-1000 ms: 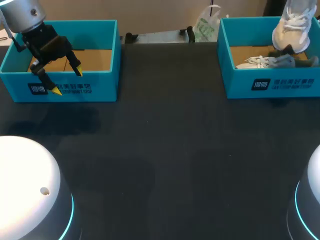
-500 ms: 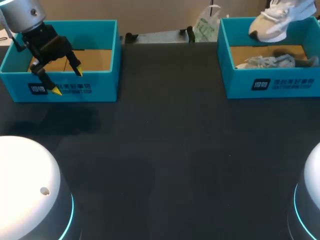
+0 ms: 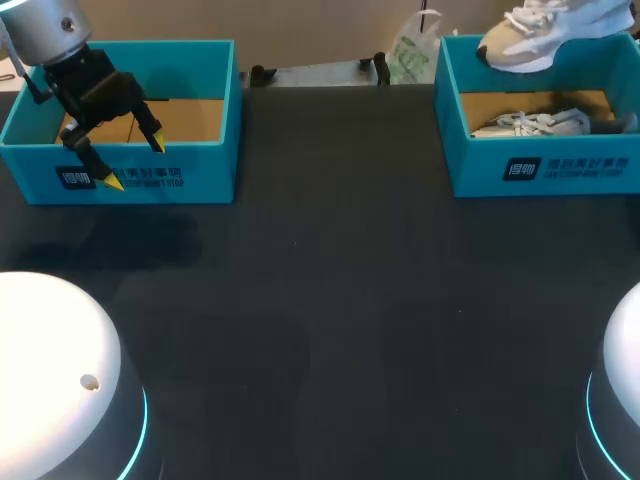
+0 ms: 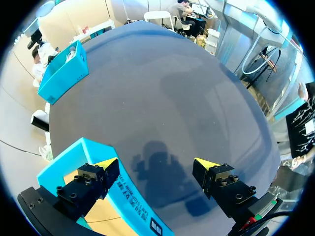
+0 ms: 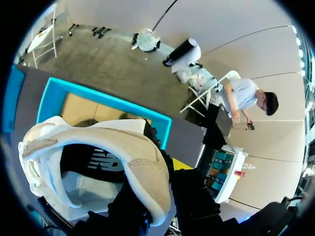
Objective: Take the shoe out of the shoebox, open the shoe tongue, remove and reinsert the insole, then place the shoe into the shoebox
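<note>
While the left claw [image 3: 133, 162] waits open, the right claw [image 5: 165, 179], clamped on the heel of the shoe [image 3: 520, 40], has raised it clear of the shoebox [image 3: 470, 165], so the taking-out is nearly done.

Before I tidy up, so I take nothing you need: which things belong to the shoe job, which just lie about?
Job: shoe, held up in my right fingers; right shoebox beneath it.
Lying about: second shoe inside that box; left shoebox, its front wall under my open left fingers.
</note>
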### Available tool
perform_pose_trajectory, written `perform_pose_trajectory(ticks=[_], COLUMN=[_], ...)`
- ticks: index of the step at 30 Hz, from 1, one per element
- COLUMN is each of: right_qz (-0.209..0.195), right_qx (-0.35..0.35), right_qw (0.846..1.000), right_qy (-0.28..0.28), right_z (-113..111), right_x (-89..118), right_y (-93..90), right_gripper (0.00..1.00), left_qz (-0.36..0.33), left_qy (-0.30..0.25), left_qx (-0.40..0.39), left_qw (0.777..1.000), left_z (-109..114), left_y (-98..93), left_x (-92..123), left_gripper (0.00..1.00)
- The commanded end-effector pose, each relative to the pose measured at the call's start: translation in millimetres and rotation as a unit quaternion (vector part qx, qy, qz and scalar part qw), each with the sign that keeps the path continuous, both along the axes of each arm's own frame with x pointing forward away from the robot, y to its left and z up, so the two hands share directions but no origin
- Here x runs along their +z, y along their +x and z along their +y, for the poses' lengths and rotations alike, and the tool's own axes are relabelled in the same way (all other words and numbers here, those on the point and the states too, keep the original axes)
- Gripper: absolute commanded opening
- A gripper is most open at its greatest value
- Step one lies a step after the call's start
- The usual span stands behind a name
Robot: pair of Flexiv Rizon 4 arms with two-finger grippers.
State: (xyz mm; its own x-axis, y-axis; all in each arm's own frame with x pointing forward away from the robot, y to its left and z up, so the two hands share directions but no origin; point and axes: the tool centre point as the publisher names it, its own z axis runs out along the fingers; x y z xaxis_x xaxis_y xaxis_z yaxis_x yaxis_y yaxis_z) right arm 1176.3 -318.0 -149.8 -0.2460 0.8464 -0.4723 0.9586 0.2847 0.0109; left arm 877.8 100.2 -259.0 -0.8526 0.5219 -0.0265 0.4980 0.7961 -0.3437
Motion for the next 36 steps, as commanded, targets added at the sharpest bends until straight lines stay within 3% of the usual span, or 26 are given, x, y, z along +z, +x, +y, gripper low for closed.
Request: perform_pose_trajectory(ticks=[1,9,20,22,36], right_qz=[-0.006,-0.006,-0.049,-0.071,-0.073], right_qx=[0.003,0.003,-0.107,-0.127,-0.136], right_qw=[1.000,1.000,0.993,0.989,0.987], right_qy=[-0.001,-0.001,0.020,0.031,0.037], right_z=[0.6,0.6,-14.6,-14.1,-15.3], right_x=[1.7,1.7,-40.1,-39.3,-43.5], right_y=[-7.3,-7.3,-12.6,-20.7,-23.2], right_gripper=[0.00,0.00,0.00,0.00,0.00], left_qz=[0.000,0.000,0.000,0.000,0.000], left_qy=[0.001,0.001,0.001,0.001,0.001], left_qx=[0.000,0.000,0.000,0.000,0.000], left_qw=[1.000,1.000,1.000,1.000,1.000], left_z=[0.4,0.4,0.4,0.4,0.4], left_y=[-0.1,-0.1,-0.1,-0.1,-0.1], left_x=[-0.2,-0.2,-0.2,-0.2,-0.2], left_gripper=[1.00,1.00,1.00,1.00,1.00])
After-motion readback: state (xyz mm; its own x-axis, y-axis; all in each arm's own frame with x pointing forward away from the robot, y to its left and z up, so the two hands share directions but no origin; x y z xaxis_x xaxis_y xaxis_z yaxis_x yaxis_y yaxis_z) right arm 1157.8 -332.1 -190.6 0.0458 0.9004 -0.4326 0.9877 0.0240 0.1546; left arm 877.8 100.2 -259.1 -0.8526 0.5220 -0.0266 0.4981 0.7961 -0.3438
